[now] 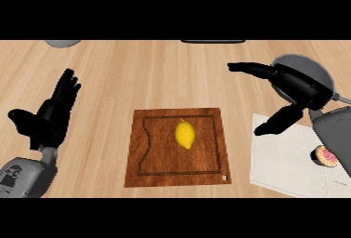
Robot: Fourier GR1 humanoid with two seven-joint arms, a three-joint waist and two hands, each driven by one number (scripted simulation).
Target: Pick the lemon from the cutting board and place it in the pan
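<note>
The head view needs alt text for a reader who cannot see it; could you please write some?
A yellow lemon lies on a wooden cutting board in the middle of a wooden counter. The open right robot hand hovers over a grey pan at the right, while the open left robot hand rests at the left.

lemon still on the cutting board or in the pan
On the cutting board: the lemon lies at its centre, neither hand touching it.

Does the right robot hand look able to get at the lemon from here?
Probably yes: the right robot hand is open, and nothing stands between it and the lemon, which lies bare on the cutting board.
</note>
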